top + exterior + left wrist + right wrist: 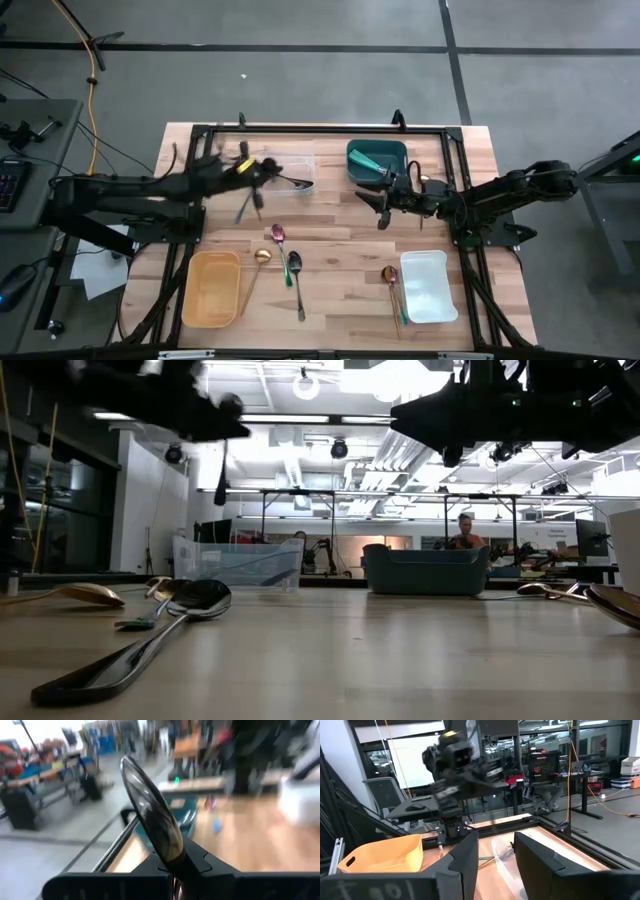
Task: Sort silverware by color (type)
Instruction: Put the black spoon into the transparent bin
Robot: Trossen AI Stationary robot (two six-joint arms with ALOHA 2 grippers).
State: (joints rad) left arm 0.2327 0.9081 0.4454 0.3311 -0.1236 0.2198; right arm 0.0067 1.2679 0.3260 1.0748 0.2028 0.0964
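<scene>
Black spoon (150, 815), glossy dark bowl uppermost, pinched in left end effector (252, 178); right end effector (385, 203) part-open, empty

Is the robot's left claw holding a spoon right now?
Yes, the left claw is shut on a dark spoon, lifted off the table.

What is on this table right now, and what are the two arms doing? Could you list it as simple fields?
Left arm: its left gripper is raised near the clear container, fingers shut on a black spoon
Right arm: its right gripper hovers beside the teal container, fingers apart, holding nothing
Other containers: orange container, white container
Loose on table: gold spoon, pink-purple spoon, dark spoon
Beside white container: more utensils, details unclear
</scene>
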